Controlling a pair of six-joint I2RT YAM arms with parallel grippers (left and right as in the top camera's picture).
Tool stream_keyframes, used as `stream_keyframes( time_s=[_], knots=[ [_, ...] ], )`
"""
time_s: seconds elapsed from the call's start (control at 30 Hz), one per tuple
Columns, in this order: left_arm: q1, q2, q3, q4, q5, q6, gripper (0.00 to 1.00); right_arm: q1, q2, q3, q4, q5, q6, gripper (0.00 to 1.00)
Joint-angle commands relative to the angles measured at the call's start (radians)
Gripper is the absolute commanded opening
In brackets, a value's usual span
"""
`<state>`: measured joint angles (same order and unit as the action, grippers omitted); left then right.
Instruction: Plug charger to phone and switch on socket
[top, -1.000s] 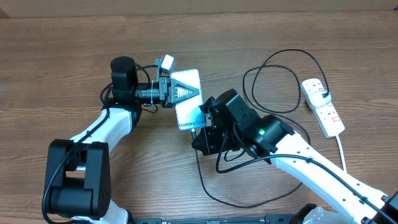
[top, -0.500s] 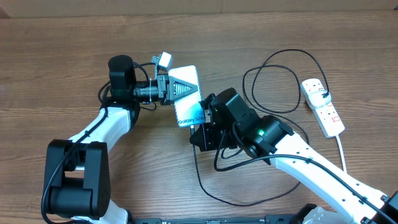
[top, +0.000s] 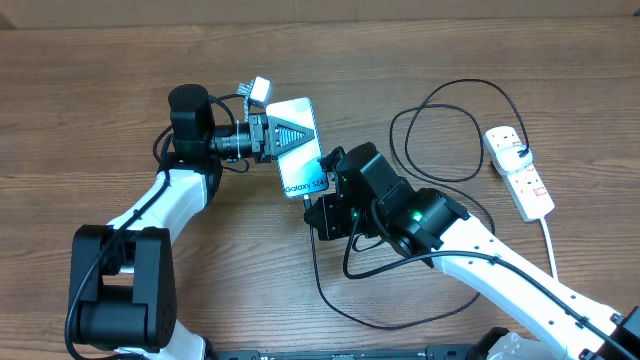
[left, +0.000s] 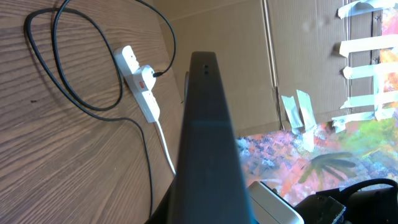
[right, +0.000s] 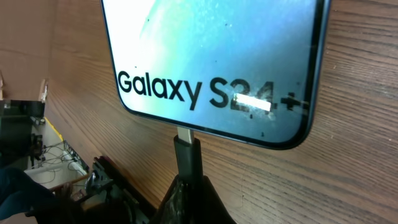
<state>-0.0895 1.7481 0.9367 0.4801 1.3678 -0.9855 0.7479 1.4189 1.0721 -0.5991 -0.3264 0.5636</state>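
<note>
The phone (top: 300, 150), screen up with "Galaxy S24" text, is held off the table by my left gripper (top: 283, 138), which is shut on its far end. In the left wrist view the phone (left: 208, 143) shows edge-on as a dark bar. My right gripper (right: 189, 196) is shut on the charger's black connector (right: 188, 155). The connector's metal tip touches the middle of the phone's bottom edge (right: 211, 56), and a short bit of metal shows. The charger cable (top: 450, 130) loops across the table to the socket (top: 520, 172) at the right.
The socket's white cord (top: 552, 250) runs toward the table's front right. More black cable (top: 335, 300) curls under my right arm. In the left wrist view the socket (left: 140, 84) shows a red switch, and cardboard walls stand behind the table.
The left gripper has carried the phone a little up and left. The right gripper followed with the connector, keeping it at the phone's bottom edge.
</note>
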Motion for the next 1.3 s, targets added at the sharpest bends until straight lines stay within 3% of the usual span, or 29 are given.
stream_keyframes(
  time_s=[0.0,0.47,0.7,1.03,1.13,1.27],
  knots=[
    [-0.026,-0.003,-0.01,-0.011,0.133,0.022,0.04,-0.025,-0.018,0.023,0.051,0.143,-0.008,0.04],
    [0.0,-0.003,-0.01,-0.012,0.113,0.021,0.04,-0.025,-0.072,0.023,0.059,0.183,0.204,0.04],
    [0.02,-0.003,-0.01,-0.003,0.079,-0.043,0.04,-0.025,-0.073,0.023,0.032,0.046,0.203,0.04],
    [0.058,-0.003,-0.01,-0.001,0.075,-0.047,0.04,-0.013,-0.192,0.007,-0.214,0.087,0.138,0.04],
    [0.058,-0.003,-0.01,0.013,0.063,-0.068,0.04,0.006,-0.259,-0.068,-0.146,0.135,0.139,0.04],
    [0.057,-0.003,-0.01,0.081,0.066,-0.171,0.05,0.031,-0.313,-0.254,0.121,0.103,0.139,0.04]
  ],
)
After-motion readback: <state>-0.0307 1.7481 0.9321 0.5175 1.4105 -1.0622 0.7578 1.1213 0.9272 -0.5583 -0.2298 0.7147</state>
